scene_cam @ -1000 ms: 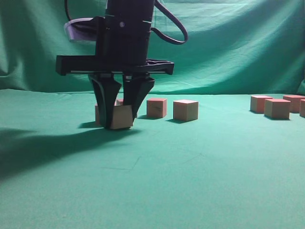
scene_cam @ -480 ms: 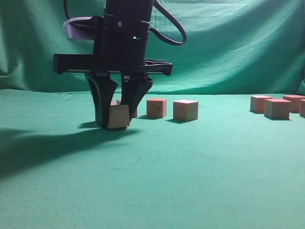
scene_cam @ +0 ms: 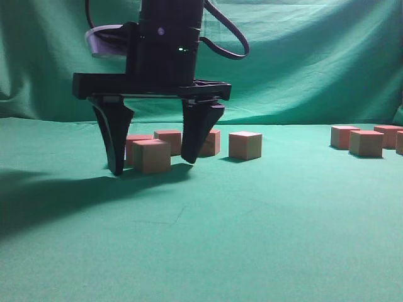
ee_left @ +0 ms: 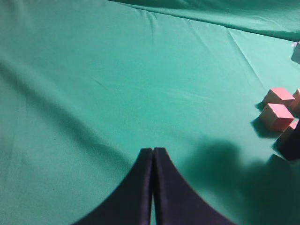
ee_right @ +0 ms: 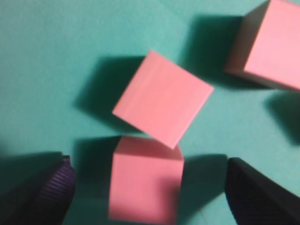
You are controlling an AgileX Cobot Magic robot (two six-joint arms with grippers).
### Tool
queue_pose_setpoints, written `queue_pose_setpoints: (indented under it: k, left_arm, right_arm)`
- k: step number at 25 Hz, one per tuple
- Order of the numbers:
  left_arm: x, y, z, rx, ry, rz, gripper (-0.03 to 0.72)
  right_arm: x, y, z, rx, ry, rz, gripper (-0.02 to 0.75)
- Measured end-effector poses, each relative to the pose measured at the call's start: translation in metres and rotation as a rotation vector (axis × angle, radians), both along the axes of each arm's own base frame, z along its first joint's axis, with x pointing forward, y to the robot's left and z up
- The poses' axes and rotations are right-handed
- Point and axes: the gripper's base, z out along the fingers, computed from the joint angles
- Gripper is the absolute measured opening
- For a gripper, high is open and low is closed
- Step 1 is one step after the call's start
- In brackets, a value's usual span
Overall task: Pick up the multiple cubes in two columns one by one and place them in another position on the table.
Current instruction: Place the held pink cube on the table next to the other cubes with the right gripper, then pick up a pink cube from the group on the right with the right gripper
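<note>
Looking at my feeds: the right gripper (scene_cam: 153, 165) is spread wide over the table (scene_cam: 252, 233), fingers straddling the nearest cube (scene_cam: 151, 156) with a gap on both sides, so it's let go and that cube sits on the green cloth on its own. From the right wrist cam I see the same cube (ee_right: 146, 184) between the two fingertips, not touching either, and a second cube (ee_right: 162, 103) rotated diamond-wise right up against its far edge. A third one (ee_right: 267, 46) sits off in the top right corner there.

Going further back in the exterior view, there's another cube (scene_cam: 136, 146) tucked just behind the released one, one more (scene_cam: 168, 141) beside that, one (scene_cam: 211, 142) partly hidden by the right finger, then a free-standing cube (scene_cam: 245, 145) a bit to the right. Well apart on the far right edge is another group of cubes (scene_cam: 366, 143).

Left gripper (ee_left: 153, 152) is pinched closed with nothing in it, hovering over bare cloth; a few cubes (ee_left: 276, 116) show at the right edge of its camera. Wrinkly green backdrop (scene_cam: 315, 56) behind everything.
</note>
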Motion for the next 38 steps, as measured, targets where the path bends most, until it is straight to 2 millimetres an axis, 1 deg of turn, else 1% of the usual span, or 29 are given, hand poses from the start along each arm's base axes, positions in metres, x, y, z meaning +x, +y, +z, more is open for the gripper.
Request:
queue_pose_setpoints:
  k: [3,5,6,7,11,14,15,16,18,19,21,23,25,28,30,32,34,36,38]
  left_arm:
    - [0.000,0.000,0.000,0.000,0.000,0.000,0.000]
    - [0.000,0.000,0.000,0.000,0.000,0.000,0.000]
    - [0.000,0.000,0.000,0.000,0.000,0.000,0.000]
    - [0.000,0.000,0.000,0.000,0.000,0.000,0.000]
    - [0.000,0.000,0.000,0.000,0.000,0.000,0.000]
    - [0.000,0.000,0.000,0.000,0.000,0.000,0.000]
    - [0.000,0.000,0.000,0.000,0.000,0.000,0.000]
    - [0.000,0.000,0.000,0.000,0.000,0.000,0.000]
    - [0.000,0.000,0.000,0.000,0.000,0.000,0.000]
    - [0.000,0.000,0.000,0.000,0.000,0.000,0.000]
    - [0.000,0.000,0.000,0.000,0.000,0.000,0.000]
    - [0.000,0.000,0.000,0.000,0.000,0.000,0.000]
    - [0.000,0.000,0.000,0.000,0.000,0.000,0.000]
    - [0.000,0.000,0.000,0.000,0.000,0.000,0.000]
    - [0.000,0.000,0.000,0.000,0.000,0.000,0.000]
    - [0.000,0.000,0.000,0.000,0.000,0.000,0.000]
    - [0.000,0.000,0.000,0.000,0.000,0.000,0.000]
    - [0.000,0.000,0.000,0.000,0.000,0.000,0.000]
    - [0.000,0.000,0.000,0.000,0.000,0.000,0.000]
  right_arm:
    - [0.000,-0.001,0.004,-0.029,0.024,-0.001,0.601]
    - [0.001,0.000,0.014,-0.051,0.033,0.000,0.601]
    - [0.002,0.000,0.022,-0.068,0.032,0.002,0.643]
    - [0.004,0.000,0.029,-0.085,0.026,0.005,0.627]
    - [0.016,0.001,0.066,-0.106,-0.083,0.017,0.627]
    - [0.015,-0.005,0.097,-0.088,-0.158,0.017,0.627]
    - [0.014,-0.008,0.107,-0.081,-0.175,0.015,0.585]
    - [0.012,-0.013,0.120,-0.066,-0.195,0.009,0.571]
    - [0.011,-0.030,0.147,-0.025,-0.231,-0.023,0.575]
    - [0.010,-0.041,0.157,-0.012,-0.243,-0.044,0.575]
    - [0.011,-0.071,0.183,0.018,-0.274,-0.112,0.575]
    - [0.012,-0.107,0.202,0.032,-0.301,-0.194,0.575]
    - [0.011,-0.140,0.212,0.033,-0.309,-0.277,0.575]
    - [0.007,-0.191,0.212,0.002,-0.292,-0.399,0.575]
    - [0.004,-0.220,0.198,-0.040,-0.250,-0.475,0.575]
    - [0.000,-0.246,0.181,-0.085,-0.195,-0.558,0.575]
    - [-0.004,-0.267,0.156,-0.138,-0.118,-0.629,0.575]
    - [-0.007,-0.283,0.131,-0.169,-0.055,-0.690,0.575]
    - [-0.011,-0.291,0.108,-0.154,-0.025,-0.722,0.575]
